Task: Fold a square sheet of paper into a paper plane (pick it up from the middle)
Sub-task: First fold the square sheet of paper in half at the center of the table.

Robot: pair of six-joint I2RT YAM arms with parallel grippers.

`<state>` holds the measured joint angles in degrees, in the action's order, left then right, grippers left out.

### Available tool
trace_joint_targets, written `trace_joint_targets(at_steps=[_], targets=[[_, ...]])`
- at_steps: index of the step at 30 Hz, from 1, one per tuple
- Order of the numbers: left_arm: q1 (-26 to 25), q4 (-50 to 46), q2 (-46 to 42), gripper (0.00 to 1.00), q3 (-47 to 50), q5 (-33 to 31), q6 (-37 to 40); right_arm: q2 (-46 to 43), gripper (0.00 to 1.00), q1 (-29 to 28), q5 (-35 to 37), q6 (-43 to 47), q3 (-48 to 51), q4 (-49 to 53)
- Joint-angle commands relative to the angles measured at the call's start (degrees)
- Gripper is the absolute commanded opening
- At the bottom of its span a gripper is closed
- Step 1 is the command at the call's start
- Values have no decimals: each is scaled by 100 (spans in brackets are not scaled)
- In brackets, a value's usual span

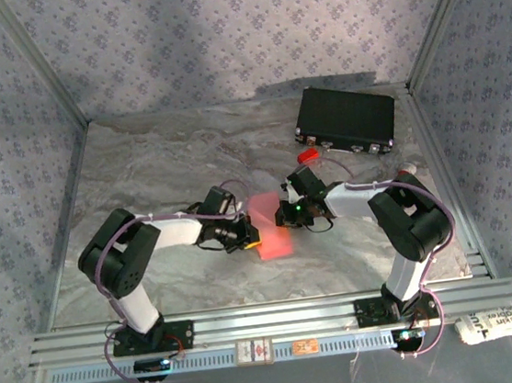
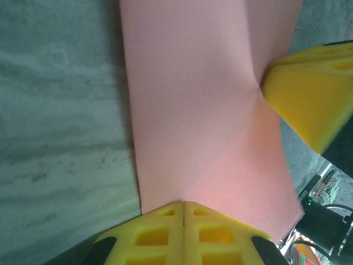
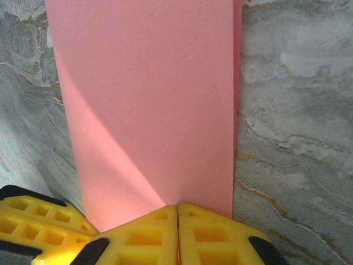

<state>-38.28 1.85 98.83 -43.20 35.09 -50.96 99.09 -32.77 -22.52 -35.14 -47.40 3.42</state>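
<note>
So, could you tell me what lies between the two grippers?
The pink sheet of paper, pinched by the left gripper and the right gripper; the left wrist view shows it.

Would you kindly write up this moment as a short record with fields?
Paper: salmon-pink sheet, apparently doubled over, mid-table
Left gripper: shut on the sheet's edge
Right gripper: shut on another part of the sheet's edge
Plane: not yet formed
Background: black case far right, small red block just in front of it
</note>
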Motion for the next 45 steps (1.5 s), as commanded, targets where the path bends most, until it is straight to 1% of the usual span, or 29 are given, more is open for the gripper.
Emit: trace_joint_targets(at_steps=[1,6,13,15,19,21,25,31,34,37,41,45], targets=[[-39,-88,-367,0,-12,112,-265,178,9,-1,556,-33,284,818],[-88,53,-341,0,-105,329,-397,153,9,0,572,-29,282,827],[-172,204,119,0,185,465,-312,128,9,-10,578,-40,361,767],[-181,111,165,0,303,397,-228,143,9,-8,584,-41,389,751],[-174,-237,154,0,516,37,66,133,9,-16,586,-43,412,739],[-181,-207,156,0,650,-12,108,128,9,-2,591,-46,414,748],[-214,-18,-92,0,726,53,18,128,9,-9,605,-44,423,768],[-275,-86,-741,0,466,-36,-87,97,9,-13,617,-41,433,773],[-272,94,-831,0,365,-23,-256,87,9,-27,618,-45,425,775],[-279,279,-690,0,263,45,-370,93,9,-31,610,-43,421,774],[-300,300,-341,1,209,106,-346,110,9,-44,611,-44,398,783],[-391,231,23,2,237,287,-156,139,9,-51,620,-46,402,774]])
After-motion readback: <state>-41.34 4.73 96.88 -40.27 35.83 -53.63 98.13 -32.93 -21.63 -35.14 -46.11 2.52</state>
